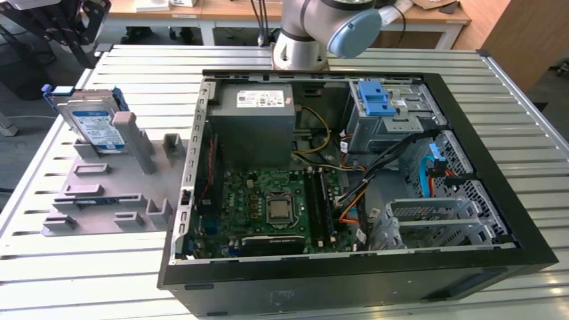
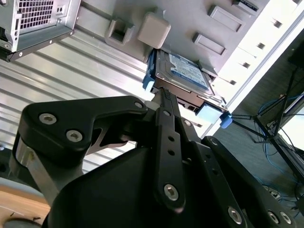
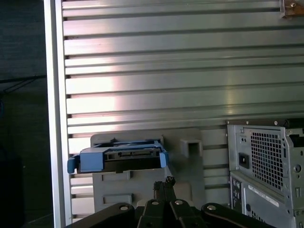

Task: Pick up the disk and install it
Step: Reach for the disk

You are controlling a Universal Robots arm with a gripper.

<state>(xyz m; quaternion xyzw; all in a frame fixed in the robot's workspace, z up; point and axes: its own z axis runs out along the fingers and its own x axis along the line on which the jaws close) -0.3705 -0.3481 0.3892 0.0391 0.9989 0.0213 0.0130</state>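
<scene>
The disk [image 1: 93, 125] is seen standing on edge in the grey fixture plate [image 1: 98, 200], near the worktop [image 1: 80, 280] edge at the exterior view's left, beside the open computer case [image 1: 311, 287]. The gripper [image 2: 162, 93] is held close by it, closed on nothing.

Robotics lab: slatted aluminium table [image 1: 89, 280], opened computer tower [image 1: 356, 288], wooden benches [image 1: 222, 8]

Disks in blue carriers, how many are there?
1. The disk stands in the grey fixture, on the exterior view's left of the computer case; its cages might hide others.
</scene>
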